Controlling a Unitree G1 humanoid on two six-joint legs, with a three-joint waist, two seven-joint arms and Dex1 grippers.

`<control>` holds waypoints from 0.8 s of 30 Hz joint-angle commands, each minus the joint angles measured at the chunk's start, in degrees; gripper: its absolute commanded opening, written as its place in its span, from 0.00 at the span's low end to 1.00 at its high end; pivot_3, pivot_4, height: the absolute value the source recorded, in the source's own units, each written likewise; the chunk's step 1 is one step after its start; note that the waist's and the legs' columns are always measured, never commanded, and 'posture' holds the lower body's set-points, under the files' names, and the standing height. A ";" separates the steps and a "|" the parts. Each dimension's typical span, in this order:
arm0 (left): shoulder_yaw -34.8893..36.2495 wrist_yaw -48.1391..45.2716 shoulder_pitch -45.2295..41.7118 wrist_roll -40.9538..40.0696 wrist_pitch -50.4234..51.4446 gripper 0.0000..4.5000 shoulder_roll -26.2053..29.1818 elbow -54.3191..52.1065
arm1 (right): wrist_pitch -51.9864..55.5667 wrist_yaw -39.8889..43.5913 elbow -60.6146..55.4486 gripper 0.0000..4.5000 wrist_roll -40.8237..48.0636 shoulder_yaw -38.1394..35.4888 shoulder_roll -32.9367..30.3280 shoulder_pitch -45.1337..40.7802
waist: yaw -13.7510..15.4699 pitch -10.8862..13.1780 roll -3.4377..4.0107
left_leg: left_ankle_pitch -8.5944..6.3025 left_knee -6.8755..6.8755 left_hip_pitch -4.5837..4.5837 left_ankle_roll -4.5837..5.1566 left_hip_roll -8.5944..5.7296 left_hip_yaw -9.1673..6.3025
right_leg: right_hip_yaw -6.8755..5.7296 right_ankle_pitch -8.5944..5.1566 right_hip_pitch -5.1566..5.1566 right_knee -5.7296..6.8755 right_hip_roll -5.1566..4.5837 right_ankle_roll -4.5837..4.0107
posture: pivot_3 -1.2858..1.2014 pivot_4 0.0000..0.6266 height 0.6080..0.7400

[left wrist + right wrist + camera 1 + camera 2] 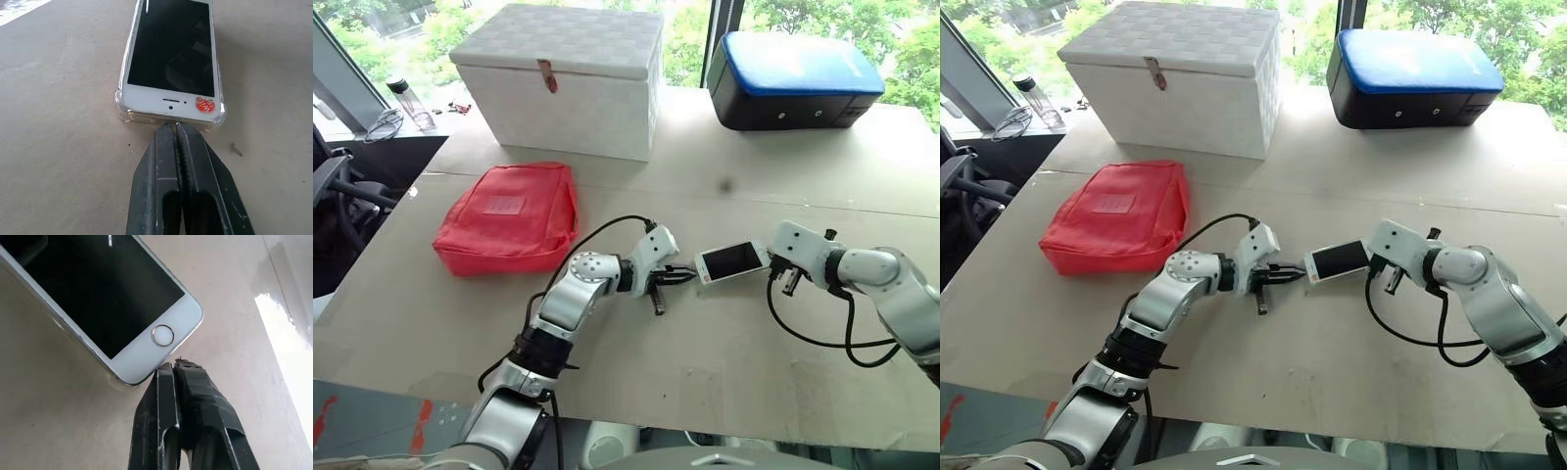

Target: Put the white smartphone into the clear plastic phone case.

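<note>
– Any writing you can read here?
– None. The red pouch [509, 217] has a patch, but its marks are too small to read. The white smartphone [171, 58] carries a red sticker, no letters legible.

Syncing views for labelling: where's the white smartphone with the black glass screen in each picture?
Left eye view: white smartphone centre-right on the table, between both gripper tips.
Right eye view: just right of centre.
Left wrist view: earpiece end at the shut left gripper.
Right wrist view: home-button end at the shut right gripper.
Shared landmark: its black screen.
</note>
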 commanded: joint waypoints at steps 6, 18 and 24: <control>5.29 -3.53 -4.69 -9.85 3.59 0.02 0.19 -4.49 | 8.01 5.29 -8.62 0.00 9.91 -15.17 -2.58 6.50 | 0.02 0.02 0.02 | -0.31 0.05 0.07 0.02 0.00 -0.08 | -0.03 -0.18 0.02 -0.03 -0.06 -0.06 | 0.52 0.24 1.00; -2.24 0.70 -12.61 -0.44 -5.95 0.02 -9.89 19.74 | 15.75 -1.17 3.13 0.00 10.17 -4.70 10.93 -10.45 | -0.33 0.01 0.00 | 0.01 0.07 0.08 0.03 -0.01 0.01 | 0.01 0.16 0.08 0.05 0.09 -0.10 | 0.52 0.24 1.00; -3.24 0.36 -11.90 1.56 -5.54 0.02 -9.15 20.21 | 20.98 0.43 7.11 0.00 8.46 3.26 9.11 -14.26 | -0.19 0.00 0.01 | -0.04 0.06 0.08 0.10 -0.03 0.03 | -0.01 0.16 0.09 0.02 0.02 -0.10 | 0.52 0.24 1.00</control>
